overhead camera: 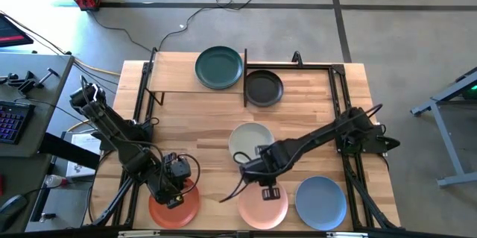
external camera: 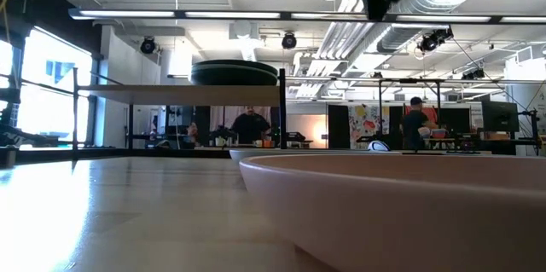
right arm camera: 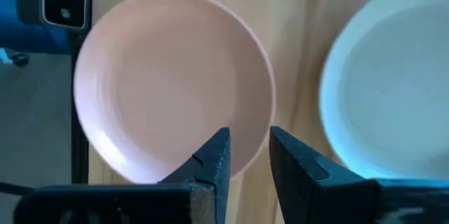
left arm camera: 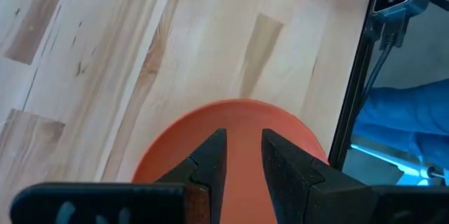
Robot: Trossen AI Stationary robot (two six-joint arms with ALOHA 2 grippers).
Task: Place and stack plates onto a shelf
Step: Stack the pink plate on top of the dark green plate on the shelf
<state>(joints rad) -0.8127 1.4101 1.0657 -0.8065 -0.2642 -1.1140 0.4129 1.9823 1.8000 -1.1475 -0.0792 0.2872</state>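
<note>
Left gripper [overhead camera: 173, 193] over orange plate [overhead camera: 173, 207] at table's front-left corner, fingers narrowly apart, holding nothing. Right gripper [overhead camera: 267, 186] likewise over pink plate [overhead camera: 262, 205] at front edge. Plates look stiff, light, slick: pinch the rim. Shelf [overhead camera: 186, 81] back-left.

You get even, bright light from above on the table [overhead camera: 313, 104], with only soft, short shadows under the arms. At table height, ceiling strip lights [external camera: 256, 16] and a window [external camera: 47, 84] on the left flare white, and that glare washes across the near tabletop. The pink plate [external camera: 401, 204] right at the lens is a soft blur; the room behind is sharper. In both wrist pictures the fingers [left arm camera: 210, 161] are dark and slightly soft, the wood crisp in the left one but blurred in the right.
</note>
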